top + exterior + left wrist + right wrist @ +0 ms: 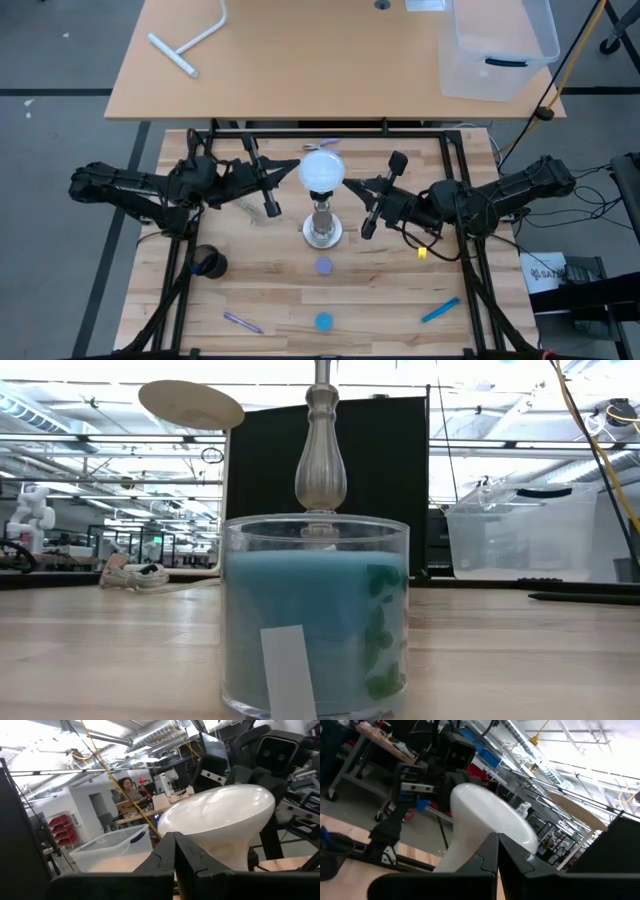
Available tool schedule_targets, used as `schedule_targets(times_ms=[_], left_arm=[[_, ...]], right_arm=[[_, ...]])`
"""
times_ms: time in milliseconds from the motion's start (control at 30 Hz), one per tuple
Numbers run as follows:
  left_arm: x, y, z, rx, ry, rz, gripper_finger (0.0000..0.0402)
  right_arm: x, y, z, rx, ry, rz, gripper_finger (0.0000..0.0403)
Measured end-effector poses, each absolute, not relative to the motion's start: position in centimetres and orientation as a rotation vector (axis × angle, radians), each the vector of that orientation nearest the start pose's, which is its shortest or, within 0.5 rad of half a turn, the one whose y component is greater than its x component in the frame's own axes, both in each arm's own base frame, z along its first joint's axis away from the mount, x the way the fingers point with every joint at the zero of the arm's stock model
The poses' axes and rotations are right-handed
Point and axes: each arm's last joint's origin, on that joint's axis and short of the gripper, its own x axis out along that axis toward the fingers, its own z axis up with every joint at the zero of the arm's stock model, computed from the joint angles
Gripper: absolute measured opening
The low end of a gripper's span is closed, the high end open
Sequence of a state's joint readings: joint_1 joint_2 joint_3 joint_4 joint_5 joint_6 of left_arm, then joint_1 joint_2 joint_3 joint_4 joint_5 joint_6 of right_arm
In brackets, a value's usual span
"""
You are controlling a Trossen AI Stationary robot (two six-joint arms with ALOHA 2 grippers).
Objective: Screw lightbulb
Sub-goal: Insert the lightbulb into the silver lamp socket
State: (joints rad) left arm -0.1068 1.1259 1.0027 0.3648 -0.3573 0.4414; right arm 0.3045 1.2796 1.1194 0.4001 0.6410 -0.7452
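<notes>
- The bulb [322,171] sits on top of the stand [322,228], just above the middle of the high view.
- The bulb stands straight up. Its round end points up and its thin neck points down into the stand.
- The left gripper [270,185] is just left of the bulb. Its fingers are shut tight with nothing in them.
- The right gripper [372,205] is just right of the stand. Its fingers are shut tight too, with nothing in them.
- In the low view a glass jar [316,615] of blue wax fills the middle and blocks the foot of the stand behind it.
- On the worktop [270,300] lie a blue disc [323,321], a small purple disc [323,266], a blue pen [440,310] at lower right, a purple pen [242,322] at lower left and a tiny yellow bit [422,253].
- A dark round thing [208,263] sits at the left of the worktop.
- The worktop is light wood strips with a black frame around it.
- A second tan table [300,60] fills the top of the high view. A clear bin [498,50] sits at its upper right and a white T-shaped bar [190,45] at its upper left.
- The floor is grey. Far off in the left wrist view a person [131,790] is at a desk.
</notes>
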Motion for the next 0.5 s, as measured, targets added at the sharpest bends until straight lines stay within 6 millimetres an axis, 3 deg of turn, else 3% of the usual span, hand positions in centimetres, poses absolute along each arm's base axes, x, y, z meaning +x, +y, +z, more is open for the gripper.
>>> schedule_targets(times_ms=[233,500], left_arm=[[24.9,-1.1,39.3,0.370,-0.170,0.315,0.0000],[23.3,-1.8,40.6,0.398,-0.223,0.313,0.0000]], right_arm=[[27.6,7.5,39.3,-0.643,-0.040,-0.367,0.0000],[27.6,7.3,38.9,-0.634,0.020,-0.410,0.0000]])
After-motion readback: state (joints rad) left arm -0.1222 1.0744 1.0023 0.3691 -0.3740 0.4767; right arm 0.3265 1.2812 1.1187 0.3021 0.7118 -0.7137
